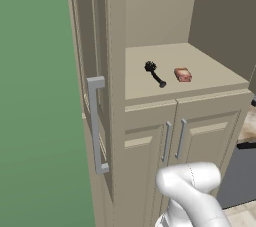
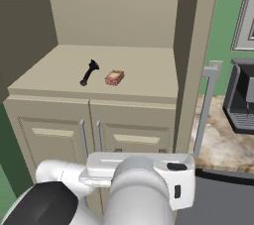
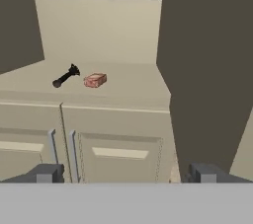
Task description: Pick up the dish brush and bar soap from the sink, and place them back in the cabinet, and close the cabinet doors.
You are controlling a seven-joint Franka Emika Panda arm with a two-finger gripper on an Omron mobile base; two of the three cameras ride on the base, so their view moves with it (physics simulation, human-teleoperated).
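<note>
Dish brush (image 3: 65,77) and bar soap (image 3: 95,80) lie side by side on the cabinet (image 1: 150,88) shelf; gripper (image 3: 126,172) spread wide, empty.

Brush and soap shelved in the open cabinet (image 1: 115,46)
The black dish brush (image 1: 154,73) lies flat just beside the pinkish bar soap (image 1: 183,74); the cabinet doors (image 1: 87,71) stand open.

Green wall (image 1: 35,96), speckled counter (image 2: 223,142), dark coffee machine (image 2: 240,95).
</note>
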